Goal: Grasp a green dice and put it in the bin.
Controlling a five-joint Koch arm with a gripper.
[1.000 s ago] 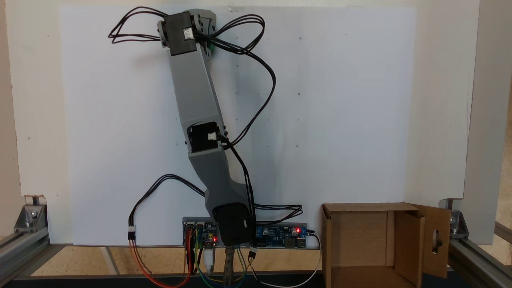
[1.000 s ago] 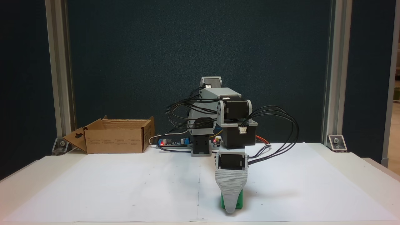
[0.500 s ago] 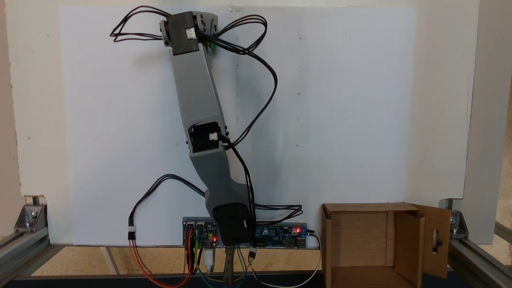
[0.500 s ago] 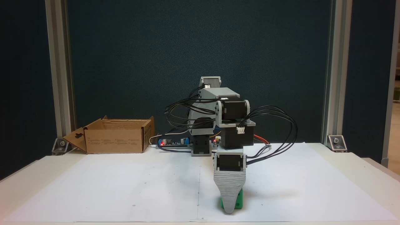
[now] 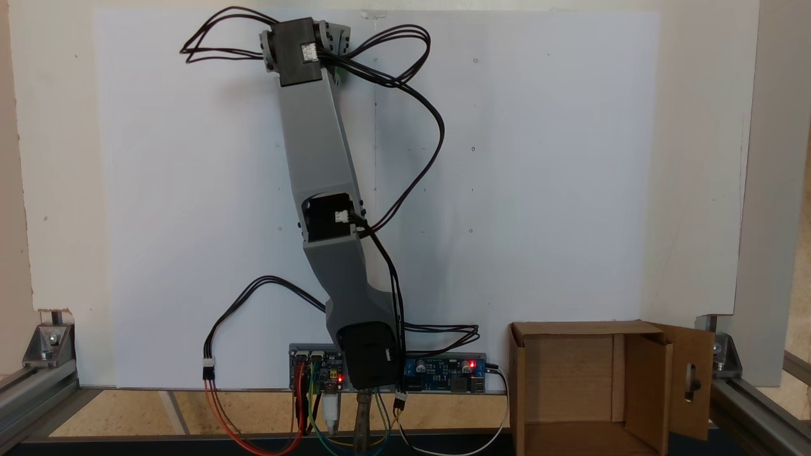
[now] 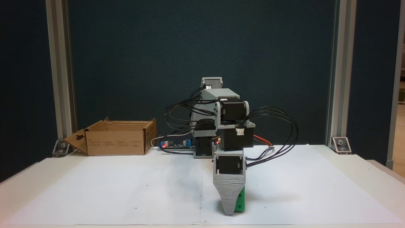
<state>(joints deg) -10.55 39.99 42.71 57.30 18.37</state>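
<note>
Gripper [image 6: 230, 211] tip down at white paper sheet [image 6: 126, 186]; one ribbed jaw visible, so closure can't be judged. Green dice [image 6: 240, 202] directly behind it, peeking out right. Cardboard box [image 6: 115, 142] well apart, far left.

The green dice [image 6: 240, 200] is mostly covered by the gripper [image 6: 229, 211] in front of it; the gripper's jaws overlap, so their spacing cannot be told; the bin [image 5: 595, 386] is cut off by the lower edge of the top view.
</note>
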